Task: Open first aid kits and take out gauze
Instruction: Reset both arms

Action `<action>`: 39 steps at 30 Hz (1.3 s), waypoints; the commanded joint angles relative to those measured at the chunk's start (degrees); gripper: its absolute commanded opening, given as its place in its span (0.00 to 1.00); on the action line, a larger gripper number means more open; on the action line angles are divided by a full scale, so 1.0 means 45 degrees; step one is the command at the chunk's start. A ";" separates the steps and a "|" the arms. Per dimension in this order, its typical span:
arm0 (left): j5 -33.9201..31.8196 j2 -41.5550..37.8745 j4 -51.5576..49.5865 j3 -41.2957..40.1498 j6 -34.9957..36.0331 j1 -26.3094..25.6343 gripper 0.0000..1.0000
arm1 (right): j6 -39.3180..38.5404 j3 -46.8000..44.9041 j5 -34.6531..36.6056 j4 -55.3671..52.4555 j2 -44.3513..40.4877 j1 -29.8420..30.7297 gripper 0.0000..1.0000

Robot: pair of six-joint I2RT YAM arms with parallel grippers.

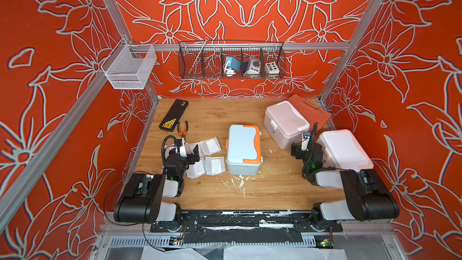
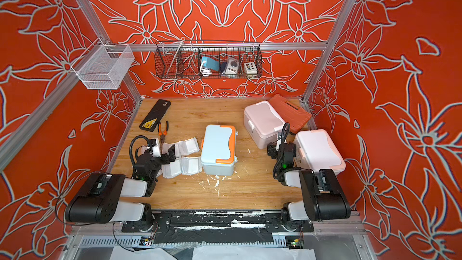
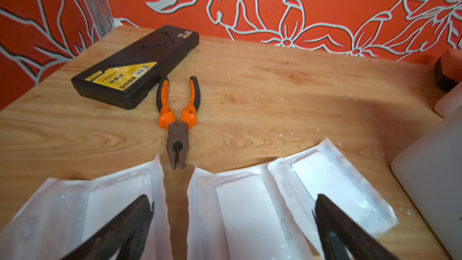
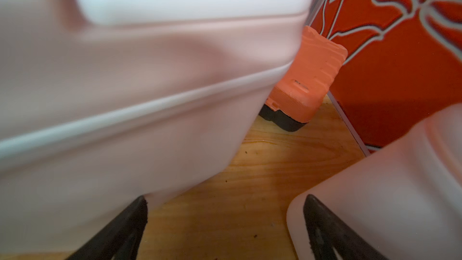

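Looking down in both top views, we find the blue-grey kit [image 1: 243,150] with orange trim standing near the middle of the wooden table [image 1: 250,196], its lid shut; the pale pink kit [image 1: 285,123] sits further back toward the right, also shut; the white kit [image 1: 345,150] with peach trim stands closest to the right arm, lid down as well. We count several gauze packets [image 1: 212,146] lying flat on the table just left of the blue-grey kit, some overlapping at their edges. The left gripper [image 3: 232,198] hangs over those packets with its jaws spread wide and nothing between them; in its wrist view we see three packets below the fingers, with the pliers [image 3: 178,121] and the black case [image 3: 135,67] beyond. The right gripper [image 4: 225,198] is likewise spread wide and holds nothing; it points into the gap between the pale pink kit and the white kit; the orange-red tool case [image 4: 307,76] lies behind that gap; whether a finger touches either kit we cannot tell.
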 commanded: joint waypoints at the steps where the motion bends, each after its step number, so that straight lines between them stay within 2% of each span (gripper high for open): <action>1: 0.0166 0.0058 0.1357 0.0187 0.0453 -0.0103 0.98 | -0.0344 0.0224 -0.0362 0.0591 -0.0072 -0.0067 0.98; 28: 0.0147 0.0050 0.1212 0.0238 0.0532 -0.0161 0.98 | -0.0122 0.0679 -0.0748 -0.0143 0.0048 -0.0342 0.98; 32: 0.0138 0.0029 0.1186 0.0260 0.0512 -0.0158 0.98 | 0.0156 0.0927 -0.1390 -0.0604 0.0089 -0.0793 0.97; 34: -0.0164 -0.0231 0.1252 0.0170 0.0292 -0.0159 0.98 | 0.0427 0.0421 -0.0820 0.0119 -0.0275 -0.0821 0.98; 36: -0.0304 -0.1229 0.1029 -0.0216 0.0329 -0.0157 0.98 | 0.0782 -0.0869 -0.0003 0.1087 -0.1647 -0.0846 0.97; 39: -0.0728 -0.2081 0.1701 -0.1012 0.0126 -0.0172 0.98 | 0.0768 -0.1240 0.0032 0.1426 -0.2081 -0.0846 0.97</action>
